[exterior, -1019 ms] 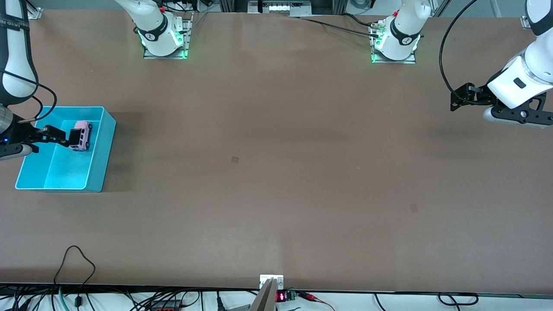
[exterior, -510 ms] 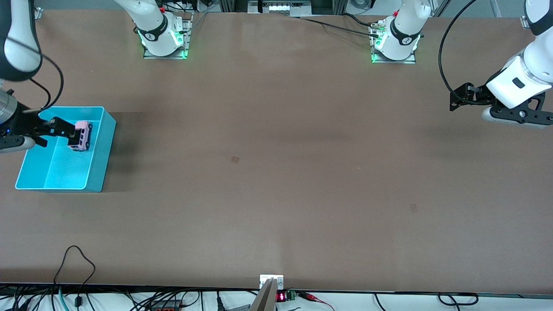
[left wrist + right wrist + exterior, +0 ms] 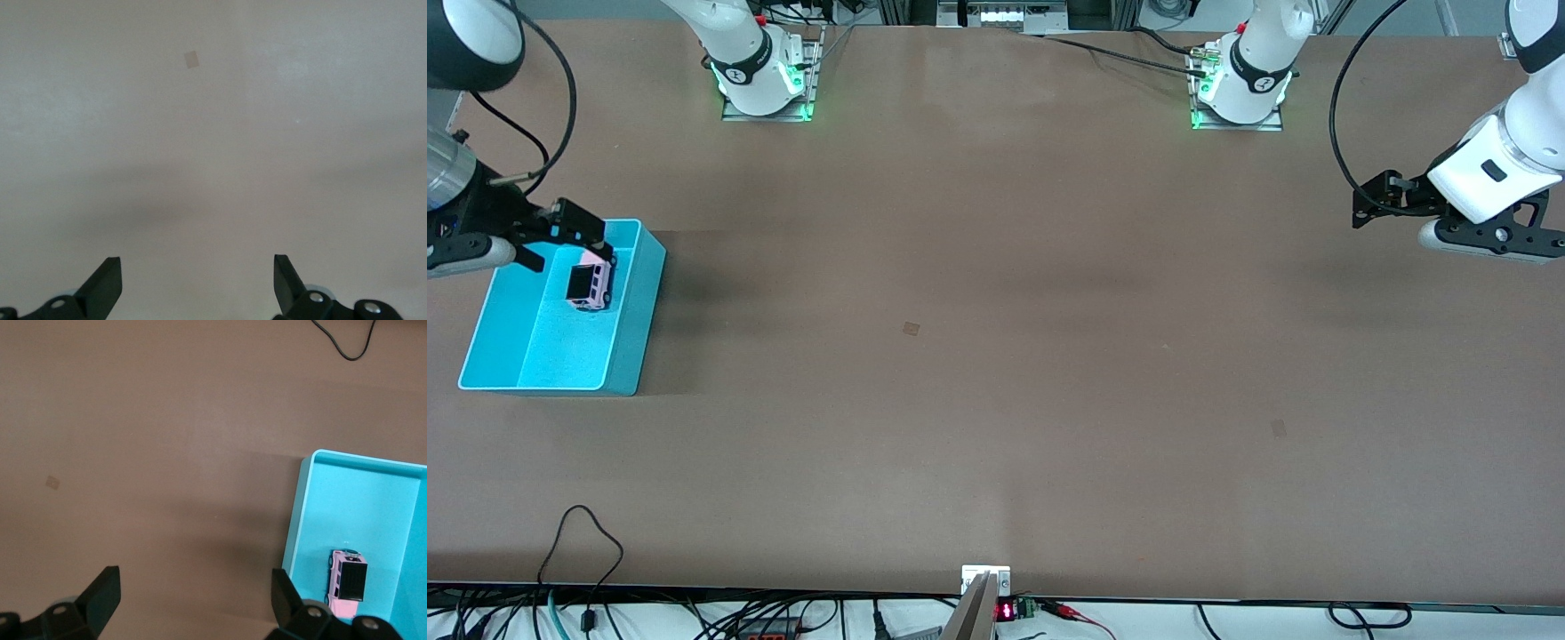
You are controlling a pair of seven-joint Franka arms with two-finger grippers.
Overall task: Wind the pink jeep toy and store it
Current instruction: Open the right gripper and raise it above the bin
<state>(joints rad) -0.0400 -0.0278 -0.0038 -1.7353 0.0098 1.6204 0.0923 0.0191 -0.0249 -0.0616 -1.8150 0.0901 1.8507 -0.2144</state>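
While the pink jeep toy (image 3: 591, 283) sits free inside the turquoise bin (image 3: 633, 356) at the right arm's end of the counter (image 3: 996, 356), the right end effector (image 3: 560, 233) hangs high over the counter beside the bin, fingers apart; the left end effector (image 3: 1371, 204) waits over bare counter, also spread

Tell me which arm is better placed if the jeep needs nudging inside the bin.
Right. The right gripper hangs open high over the table beside the blue bin with the pink jeep toy lying in it. The left gripper waits open over bare table at the left arm's end.
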